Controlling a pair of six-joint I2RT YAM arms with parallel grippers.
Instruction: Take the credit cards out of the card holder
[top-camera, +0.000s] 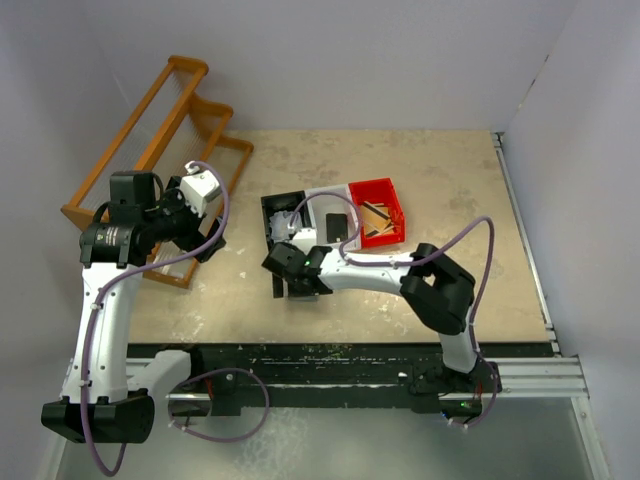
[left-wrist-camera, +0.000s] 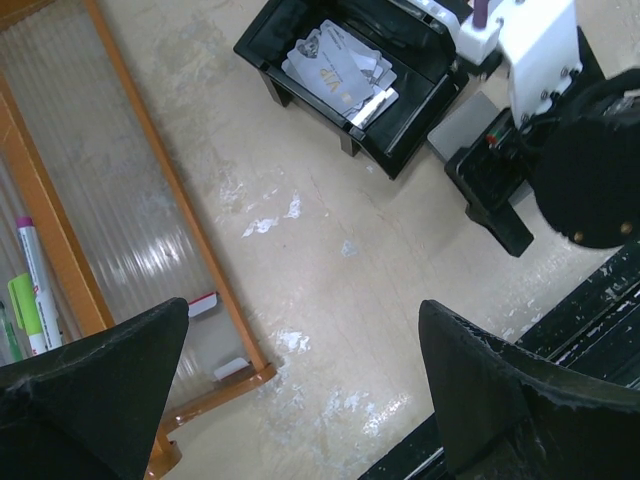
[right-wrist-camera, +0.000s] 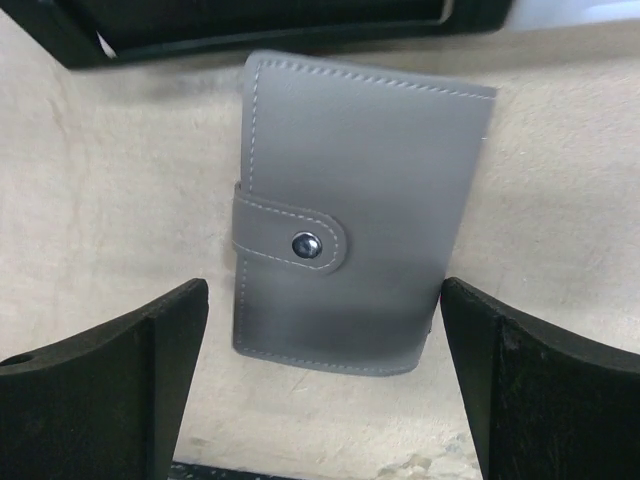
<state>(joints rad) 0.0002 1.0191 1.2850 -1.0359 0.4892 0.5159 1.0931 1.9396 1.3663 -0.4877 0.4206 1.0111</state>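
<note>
The card holder (right-wrist-camera: 360, 180) lies flat on the table (right-wrist-camera: 110, 200), just beside the black bin (left-wrist-camera: 300, 95), on the bin's side that faces the arm bases. It is folded shut and its strap is snapped over the front. The right gripper (right-wrist-camera: 320, 300) hangs directly above it with its two fingers (right-wrist-camera: 150, 370) spread wide, one at each long edge, and they hold nothing. I think this is a grasping position: the jaws stand wider than the case, so they can close on it.

The credit cards (left-wrist-camera: 335, 65) are inside the black bin, in a loose pile, one partly over the other. In my judgement the bin serves to collect them, and the task seems close to its end. I cannot tell whether any card remains inside the shut case.

The left gripper (left-wrist-camera: 300, 400) is well apart from the bin, near the wooden rack (left-wrist-camera: 130, 110), with its fingers open and empty, probably to leave room for the other arm.
</note>
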